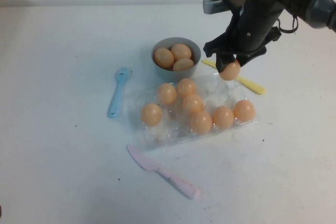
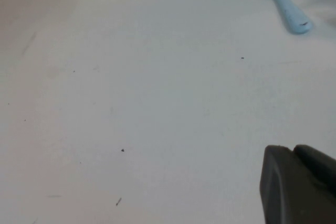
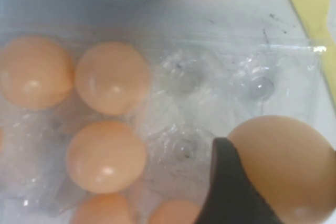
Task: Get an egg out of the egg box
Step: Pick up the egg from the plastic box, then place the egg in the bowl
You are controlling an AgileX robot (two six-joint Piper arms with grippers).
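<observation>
Table (image 1: 58, 182): white, carrying every item listed below.

Right gripper (image 1: 229, 65): raised over the far right corner of the egg box, its fingers (image 3: 231, 192) closed on the egg (image 1: 230, 70). Only a narrow contact on a smooth, rounded shell is shown in the right wrist view, so a slip during travel is judged the main risk; a harder squeeze would risk cracking.

Egg box (image 1: 157, 136): clear, crinkly plastic, seven eggs left in it, empty cups seen directly under the held egg. If dropped here, the egg would likely strike the thin plastic or a neighbouring egg.

Bowl (image 1: 195, 51): grey-blue, just beyond the box, three eggs inside. A low sideways swing could clip its rim.

Pink knife (image 1: 163, 171), yellow utensil (image 1: 252, 85), blue spoon (image 1: 118, 92): lying around the box, the yellow one beneath the arm, an uneven landing spot.

Left gripper (image 2: 299, 187): parked over bare table well away from the box; its fingers are closed.
</observation>
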